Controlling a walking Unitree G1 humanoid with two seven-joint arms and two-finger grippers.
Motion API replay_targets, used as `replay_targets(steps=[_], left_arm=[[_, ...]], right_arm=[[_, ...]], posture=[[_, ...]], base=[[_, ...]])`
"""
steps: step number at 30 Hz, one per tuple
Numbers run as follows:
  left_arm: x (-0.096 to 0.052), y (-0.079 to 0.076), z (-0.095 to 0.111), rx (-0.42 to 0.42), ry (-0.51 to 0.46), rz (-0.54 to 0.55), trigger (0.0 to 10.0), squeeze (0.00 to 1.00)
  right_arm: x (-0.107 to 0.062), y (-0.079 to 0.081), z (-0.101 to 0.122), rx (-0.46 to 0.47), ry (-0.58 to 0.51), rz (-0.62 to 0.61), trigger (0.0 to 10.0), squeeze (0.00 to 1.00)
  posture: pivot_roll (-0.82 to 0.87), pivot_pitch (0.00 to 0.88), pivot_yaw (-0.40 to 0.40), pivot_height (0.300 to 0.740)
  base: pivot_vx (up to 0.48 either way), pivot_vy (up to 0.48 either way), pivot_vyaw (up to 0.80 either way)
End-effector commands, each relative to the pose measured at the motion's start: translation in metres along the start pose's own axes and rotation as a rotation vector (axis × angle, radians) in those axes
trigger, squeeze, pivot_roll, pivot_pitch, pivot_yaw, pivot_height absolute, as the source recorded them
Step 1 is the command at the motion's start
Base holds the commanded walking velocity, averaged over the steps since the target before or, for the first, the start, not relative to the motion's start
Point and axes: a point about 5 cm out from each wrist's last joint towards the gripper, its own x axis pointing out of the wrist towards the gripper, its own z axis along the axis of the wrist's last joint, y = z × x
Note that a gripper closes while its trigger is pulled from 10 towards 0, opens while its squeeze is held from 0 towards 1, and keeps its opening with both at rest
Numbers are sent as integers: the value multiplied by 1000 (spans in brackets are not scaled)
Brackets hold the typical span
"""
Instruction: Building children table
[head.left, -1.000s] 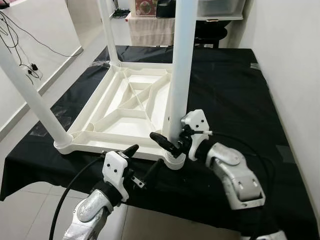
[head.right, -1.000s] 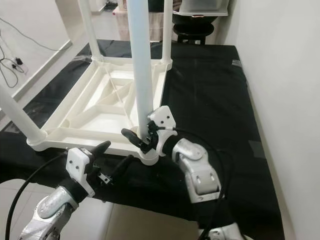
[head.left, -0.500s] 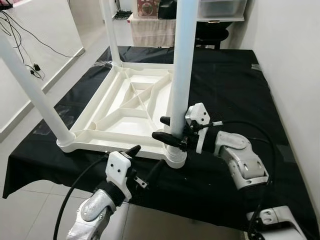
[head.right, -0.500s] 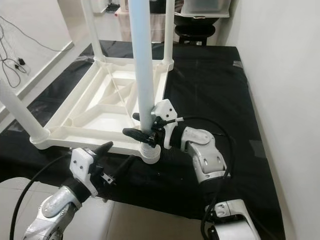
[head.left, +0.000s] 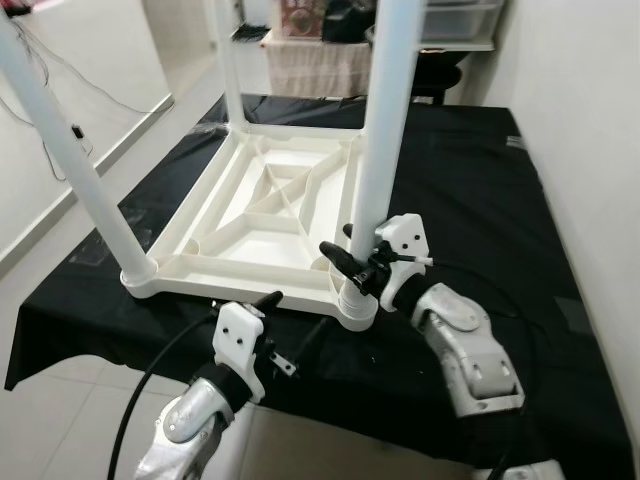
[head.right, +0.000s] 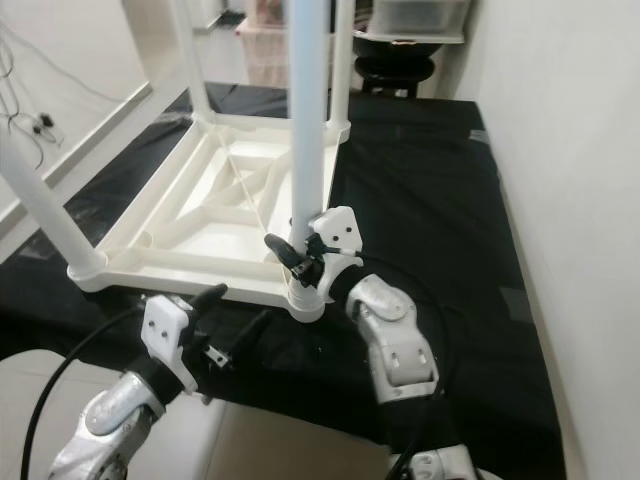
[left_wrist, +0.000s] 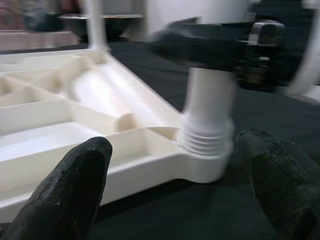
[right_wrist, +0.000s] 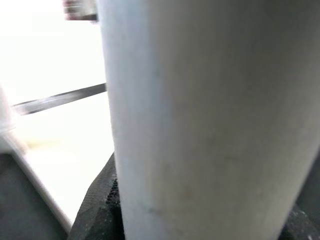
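Right gripper (head.left: 352, 262) fingers clenched around near table leg (head.left: 384, 130); left gripper (head.left: 292, 322) fingers released, near bench (head.left: 470, 190) edge.

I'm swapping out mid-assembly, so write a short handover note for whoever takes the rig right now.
Right gripper: shut on the near-right leg, low down, just above its threaded socket.
Left gripper: open, holding nothing, off the near edge of the white tabletop, pointing at that socket corner.
Things: the tabletop lies upside down on the black-covered table; four white legs stand in its corners.
Done: all four legs are placed in their sockets.
Left: I cannot tell whether the near-right leg is fully seated; check it and the others, then turn the table upright.
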Motion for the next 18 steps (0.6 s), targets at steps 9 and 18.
replay_targets(steps=[9, 18], left_arm=[[2, 6, 0, 33, -1, 40, 10000, 0], [2, 6, -1, 32, 8, 31, 10000, 0]], right_arm=[[0, -3, -33, -2, 199, -3, 8549, 0], [12, -6, -3, -15, 62, 409, 10000, 1000]], posture=[[-4, 146, -20, 740], [17, 138, -11, 740]], base=[[0, 0, 0], [0, 0, 0]])
